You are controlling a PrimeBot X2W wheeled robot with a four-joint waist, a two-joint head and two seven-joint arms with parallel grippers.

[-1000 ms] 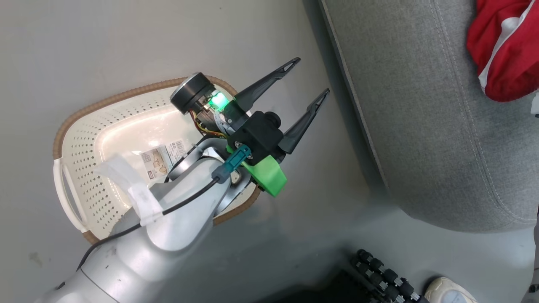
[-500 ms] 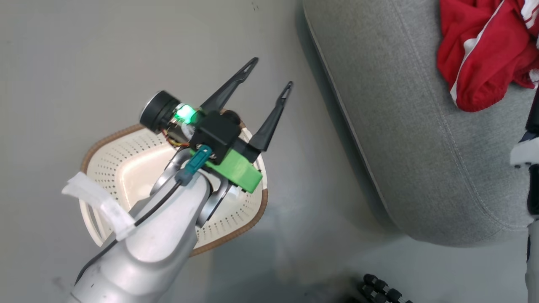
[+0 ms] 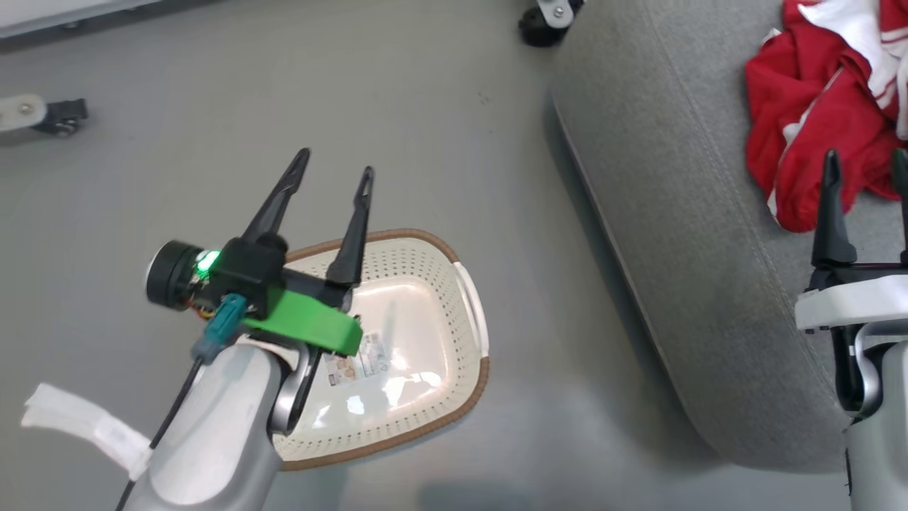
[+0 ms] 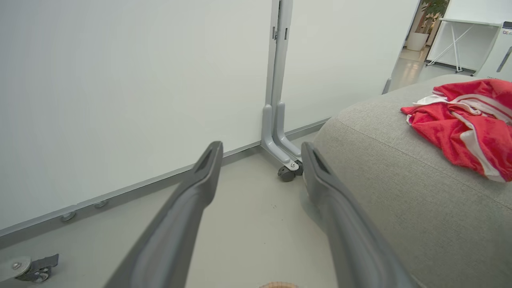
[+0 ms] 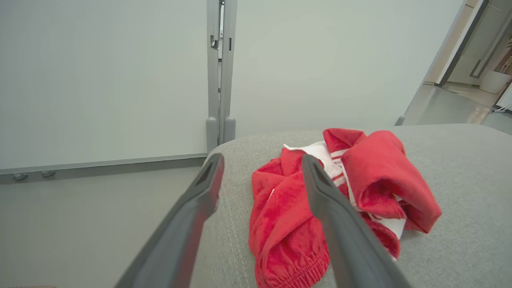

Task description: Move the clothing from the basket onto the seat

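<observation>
The red clothing with white stripes lies bunched on the grey seat at the upper right. My right gripper stands open just short of the heap, touching nothing. The right wrist view has the clothing beyond the spread right gripper, with an elastic waistband nearest. The cream basket sits on the floor left of the seat, a paper label on its base. My left gripper hangs open above the basket's far-left rim, holding nothing. In the left wrist view the left gripper points at the wall, clothing on the seat.
A white partition wall on grey wheeled feet stands behind the seat, with one caster near the seat's corner and another caster at far left. Grey floor lies between basket and seat.
The head camera has swung, shifting the whole picture. My right gripper has come into view, open and apart from the clothing on the seat. The left gripper stays open.
</observation>
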